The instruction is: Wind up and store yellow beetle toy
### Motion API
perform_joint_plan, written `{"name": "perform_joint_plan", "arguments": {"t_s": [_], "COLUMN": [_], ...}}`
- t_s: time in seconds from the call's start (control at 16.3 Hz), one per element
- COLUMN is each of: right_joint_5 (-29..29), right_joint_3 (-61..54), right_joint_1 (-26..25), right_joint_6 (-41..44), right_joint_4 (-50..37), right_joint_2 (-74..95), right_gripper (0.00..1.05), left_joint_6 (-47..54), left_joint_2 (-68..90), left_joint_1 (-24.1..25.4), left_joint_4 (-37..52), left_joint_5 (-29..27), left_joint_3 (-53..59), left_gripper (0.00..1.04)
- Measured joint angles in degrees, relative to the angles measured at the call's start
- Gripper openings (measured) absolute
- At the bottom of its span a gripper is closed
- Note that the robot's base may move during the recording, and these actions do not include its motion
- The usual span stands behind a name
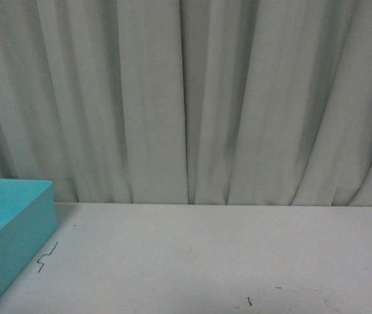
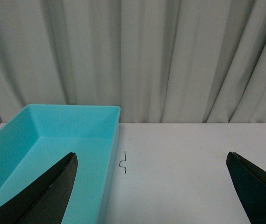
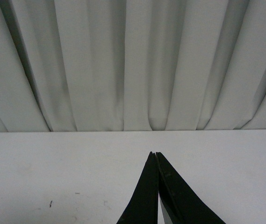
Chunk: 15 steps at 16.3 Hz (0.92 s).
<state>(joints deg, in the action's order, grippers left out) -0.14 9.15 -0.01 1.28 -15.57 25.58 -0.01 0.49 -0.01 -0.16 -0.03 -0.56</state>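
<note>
Left tool (image 2: 150,157) is spread wide and holds nothing, with one finger over the turquoise bin (image 2: 53,135) and the other over the white table (image 2: 179,149). Right tool (image 3: 154,154) is pressed together, tips meeting above the table, facing the grey curtain (image 3: 133,65). The yellow beetle toy appears in no view, so its position cannot be told

Left fingers (image 2: 53,191) and right fingers (image 3: 175,196) are black, tapered.
</note>
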Motion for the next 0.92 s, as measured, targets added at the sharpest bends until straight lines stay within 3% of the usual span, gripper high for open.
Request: {"name": "perform_joint_plan", "arguments": {"t_s": [0.25,0.74,0.92], "right_joint_5": [0.0,0.0,0.0], "right_joint_3": [-6.9,-8.6,-8.5], "right_joint_1": [0.0,0.0,0.0], "right_joint_6": [-0.3,-0.4,-0.4], "right_joint_4": [5.1,5.7,14.9], "right_joint_2": [-12.9,-15.7,-21.8], "right_gripper": [0.02,0.02,0.02], "left_joint_6": [0.0,0.0,0.0], "left_joint_2": [0.0,0.0,0.0], "left_joint_1": [0.0,0.0,0.0], "left_joint_4": [0.0,0.0,0.0], "left_joint_5": [0.0,0.0,0.0], "left_joint_3": [0.0,0.0,0.0], "left_gripper": [0.98,0.98,0.98]}}
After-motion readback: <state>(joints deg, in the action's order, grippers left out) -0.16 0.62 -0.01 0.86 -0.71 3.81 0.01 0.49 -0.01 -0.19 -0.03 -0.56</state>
